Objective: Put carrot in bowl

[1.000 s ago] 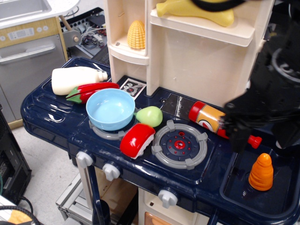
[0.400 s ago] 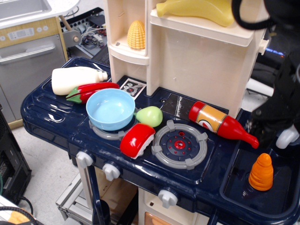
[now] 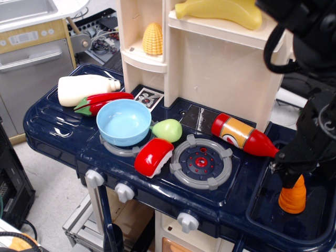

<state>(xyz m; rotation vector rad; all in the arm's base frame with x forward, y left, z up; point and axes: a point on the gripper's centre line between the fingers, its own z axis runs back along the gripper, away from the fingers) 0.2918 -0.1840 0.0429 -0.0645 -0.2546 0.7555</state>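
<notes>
The orange ridged carrot [image 3: 293, 199] stands upright in the dark sink basin [image 3: 273, 210] at the right end of the toy kitchen. My black gripper [image 3: 291, 177] hangs directly over it and hides its tip; the dark fingers run together, so I cannot tell how the jaws stand. The light blue bowl [image 3: 124, 122] sits on the left burner, far to the left of the carrot, and is empty.
Between the carrot and bowl lie a ketchup bottle [image 3: 243, 135], a grey burner [image 3: 201, 161], a red-and-white food piece [image 3: 153, 156] and a green pear [image 3: 167, 129]. A red chili [image 3: 102, 101] and white bottle [image 3: 85, 88] lie behind the bowl. Cream shelves [image 3: 220, 58] rise at the back.
My gripper has moved from above the ketchup bottle's cap to the right and down, and now covers the carrot's tip. The carrot and bowl have not moved.
</notes>
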